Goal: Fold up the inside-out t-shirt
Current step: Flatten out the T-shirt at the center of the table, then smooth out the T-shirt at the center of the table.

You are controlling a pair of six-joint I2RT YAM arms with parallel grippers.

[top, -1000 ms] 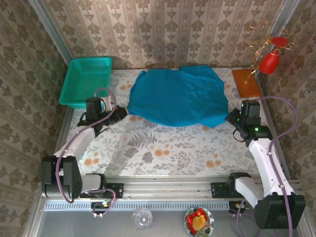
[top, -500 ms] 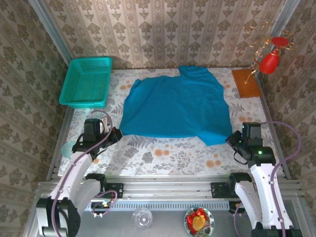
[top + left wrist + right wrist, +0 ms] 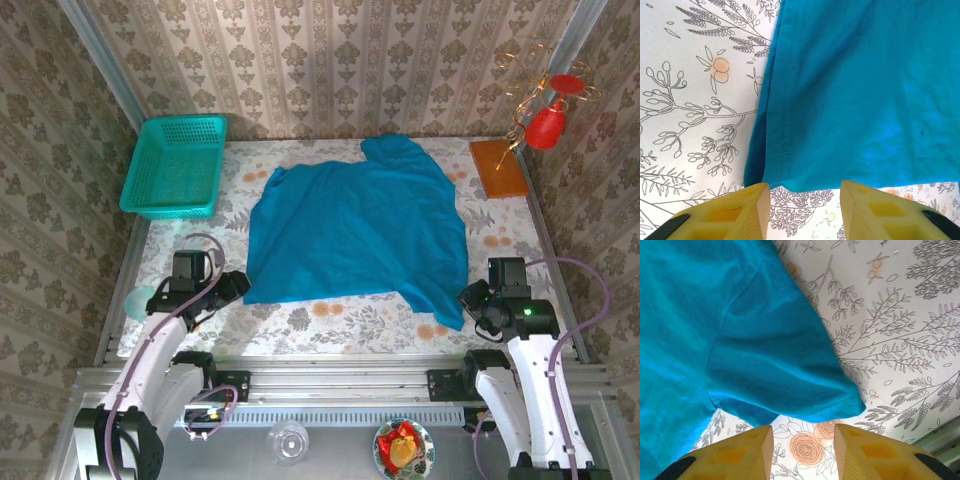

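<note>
Left gripper (image 3: 805,200) stands with jaws apart and empty, just short of the shirt's (image 3: 355,225) hem (image 3: 840,182); right gripper (image 3: 802,440) likewise, parted before a sleeve (image 3: 780,375); the shirt lies spread on the table (image 3: 340,320), skewed, its far corner bunched. The risk, as I judge it: thin limp knit may slide on the smooth floral cover, so a pinch could take one layer only and drag the rest askew; the uneven outline invites a crooked fold. Cloth is matt teal with stitched seams; fingers (image 3: 747,210) are blocky yellow foam.
</note>
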